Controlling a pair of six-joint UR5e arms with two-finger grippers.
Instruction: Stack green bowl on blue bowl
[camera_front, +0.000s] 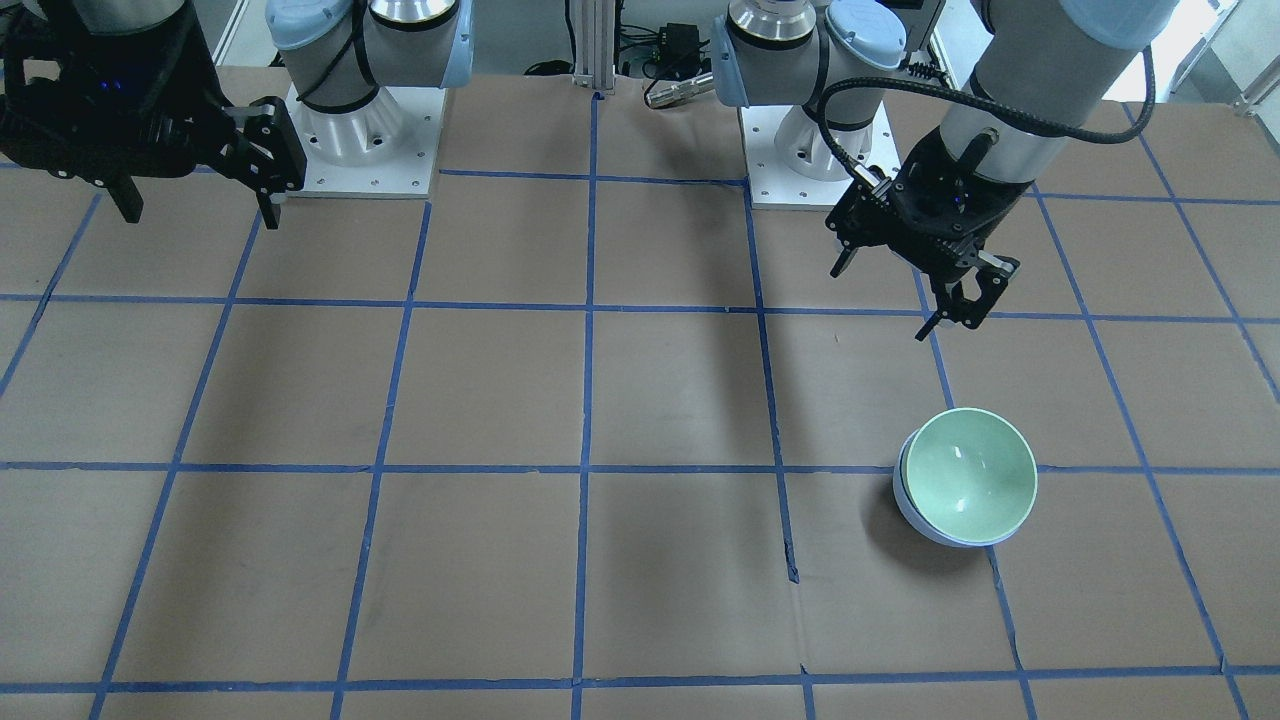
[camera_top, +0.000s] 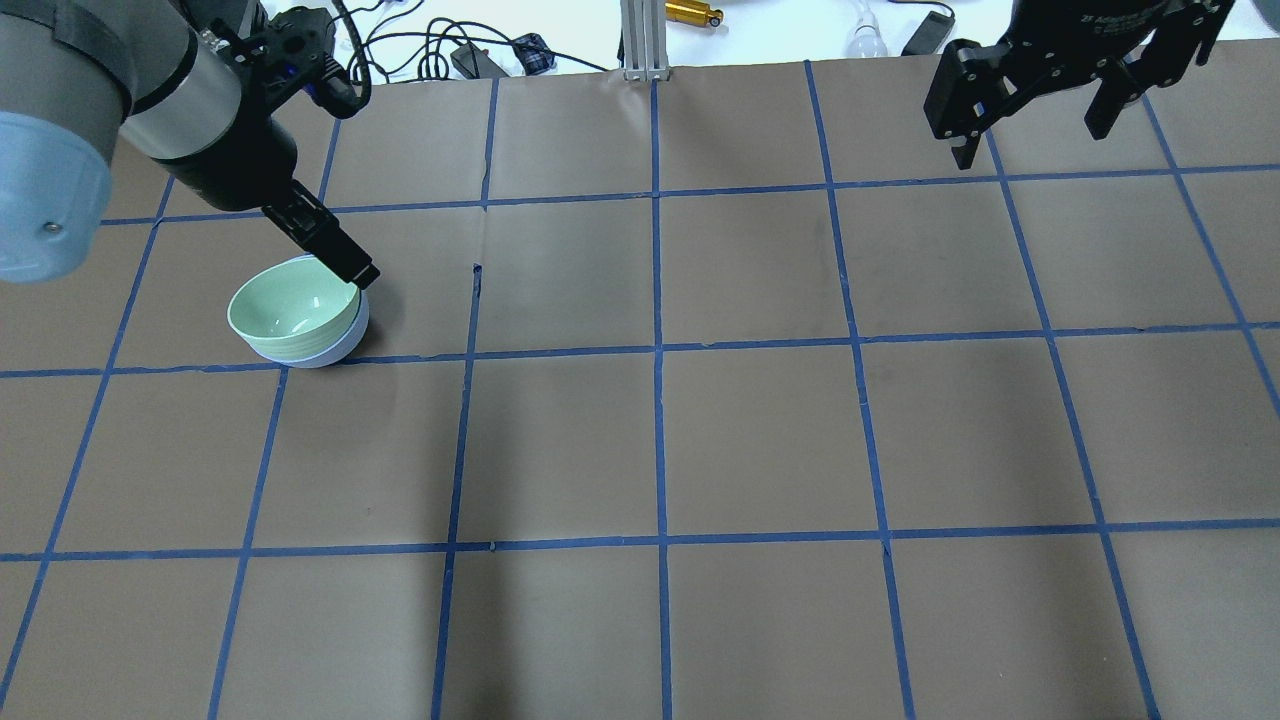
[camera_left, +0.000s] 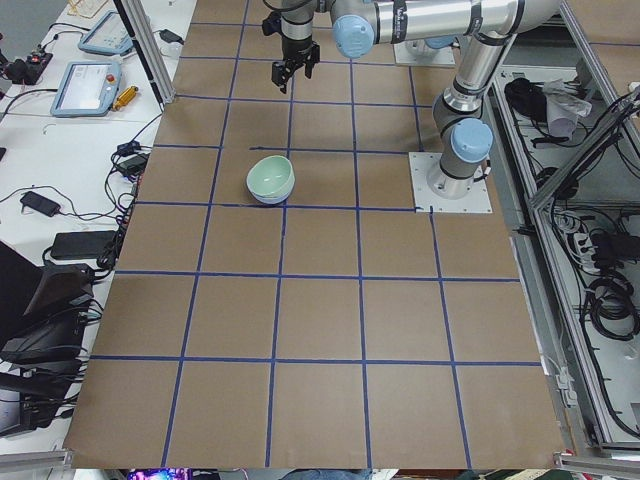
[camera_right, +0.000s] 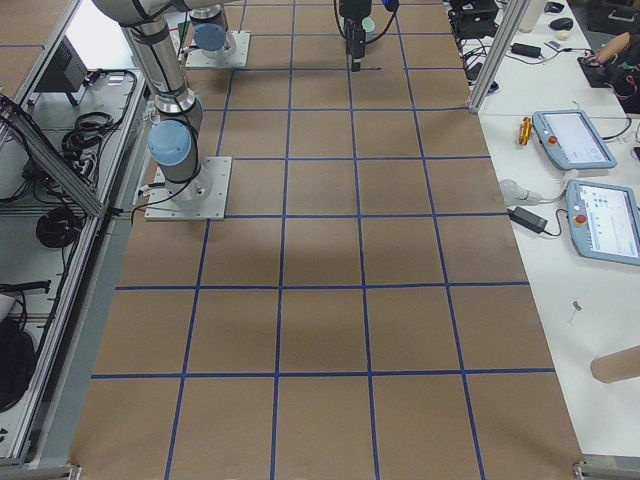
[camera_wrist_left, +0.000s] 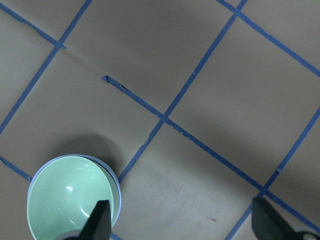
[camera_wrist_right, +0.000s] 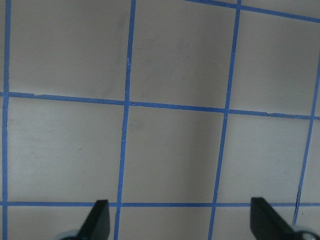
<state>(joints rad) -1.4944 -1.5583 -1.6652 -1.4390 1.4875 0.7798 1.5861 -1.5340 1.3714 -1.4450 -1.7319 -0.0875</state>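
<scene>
The green bowl (camera_front: 968, 488) sits nested inside the blue bowl (camera_front: 915, 520) on the brown table. Only the blue bowl's rim and lower side show around it. The stack also shows in the overhead view, green bowl (camera_top: 292, 312) in blue bowl (camera_top: 338, 348), and in the left wrist view (camera_wrist_left: 70, 200). My left gripper (camera_front: 885, 300) is open and empty, raised above the table, clear of the bowls on the robot's side. My right gripper (camera_front: 198, 205) is open and empty, high over the table's other side (camera_top: 1030, 135).
The table is covered in brown paper with a blue tape grid. The paper has a small tear (camera_top: 476, 280) beside the bowls. The arm bases (camera_front: 365, 130) (camera_front: 810, 150) stand at the robot's edge. Cables and small devices (camera_top: 480, 55) lie beyond the far edge.
</scene>
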